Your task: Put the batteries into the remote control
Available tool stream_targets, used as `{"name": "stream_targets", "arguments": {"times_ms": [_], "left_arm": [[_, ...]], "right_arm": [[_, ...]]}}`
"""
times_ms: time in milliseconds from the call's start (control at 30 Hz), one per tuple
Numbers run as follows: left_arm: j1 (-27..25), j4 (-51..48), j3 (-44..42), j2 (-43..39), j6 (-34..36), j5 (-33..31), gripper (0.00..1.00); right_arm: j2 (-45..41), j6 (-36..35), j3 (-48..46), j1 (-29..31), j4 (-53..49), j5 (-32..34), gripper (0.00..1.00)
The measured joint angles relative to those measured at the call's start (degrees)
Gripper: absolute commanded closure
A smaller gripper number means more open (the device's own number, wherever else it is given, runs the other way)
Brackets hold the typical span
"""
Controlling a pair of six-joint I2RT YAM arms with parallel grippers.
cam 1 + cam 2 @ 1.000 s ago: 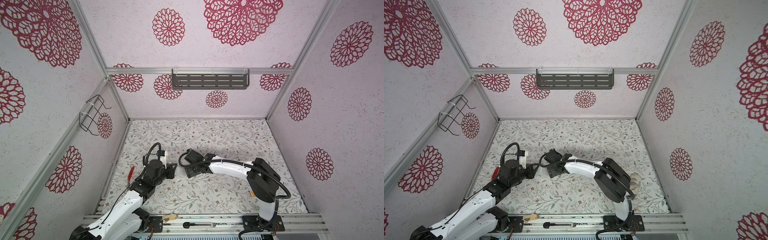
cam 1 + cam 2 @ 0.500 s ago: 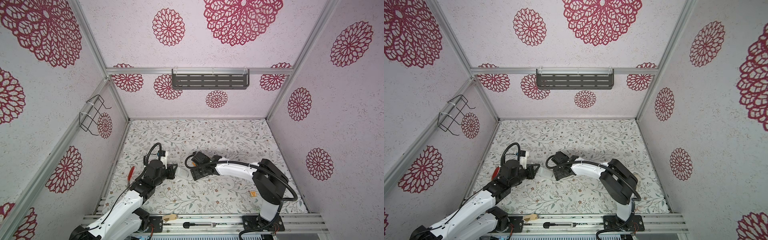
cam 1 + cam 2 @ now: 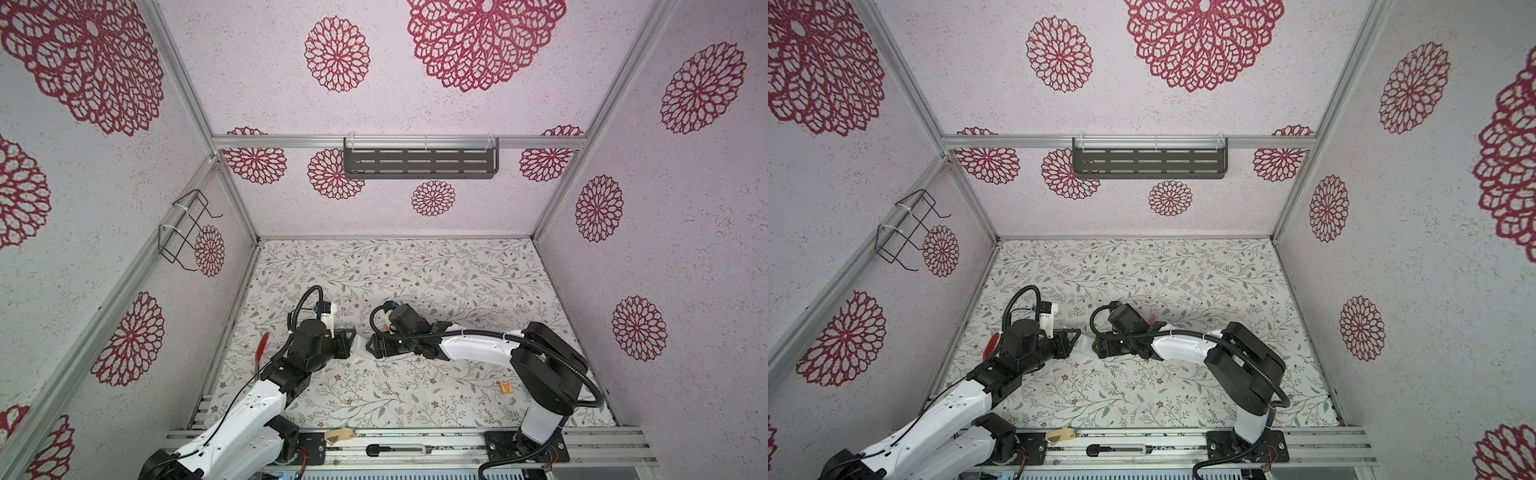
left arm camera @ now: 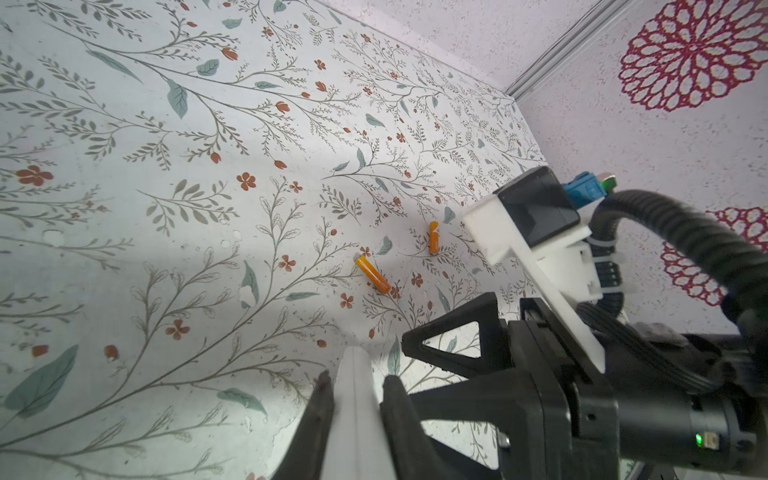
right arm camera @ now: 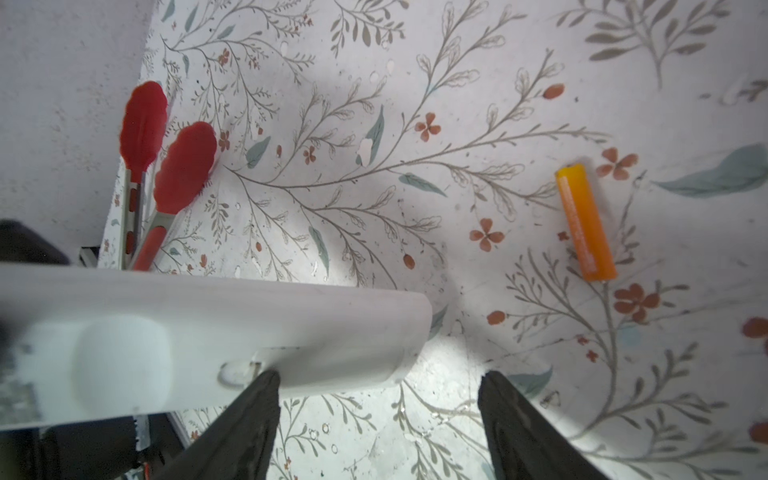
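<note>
The remote control is a white bar, and my left gripper is shut on it, holding it above the floral mat. In both top views it shows as a white stub between the left gripper and the right gripper. The right gripper is open. One of its fingertips sits at the edge of the remote's plain back, and the space between the jaws holds nothing. Two orange batteries lie apart on the mat beyond the remote. The right wrist view shows one battery.
Red-tipped tongs lie by the left wall. A small orange square tag lies on the mat near the right arm's base. A flat tan piece and a cutter rest on the front rail. A grey shelf hangs on the back wall.
The right arm has drawn back a little to the right, and its gripper now stands at the remote's free end. The left arm and the remote have not moved.
</note>
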Motion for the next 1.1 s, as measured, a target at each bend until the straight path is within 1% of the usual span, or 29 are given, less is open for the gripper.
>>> {"name": "stream_targets", "arguments": {"times_ms": [333, 600, 833, 933, 1100], "left_arm": [[0.00, 0.02, 0.00, 0.02, -0.07, -0.07, 1.00], [0.00, -0.11, 0.26, 0.42, -0.35, -0.70, 1.00], [0.22, -0.87, 0.87, 0.76, -0.46, -1.88, 1.00], [0.24, -1.03, 1.07, 0.98, -0.59, -2.03, 1.00], [0.39, -1.11, 1.18, 1.14, -0.87, -2.67, 1.00]], "right_arm": [[0.09, 4.94, -3.87, -1.07, 10.27, -4.68, 0.22], [0.98, 7.08, -4.68, -1.40, 15.37, -7.76, 0.23], [2.36, 8.61, -5.09, -1.46, 18.78, -8.74, 0.24], [2.60, 9.33, -5.81, -1.44, 20.52, -8.96, 0.29], [3.78, 10.73, -6.32, -1.44, 23.96, -9.64, 0.34]]}}
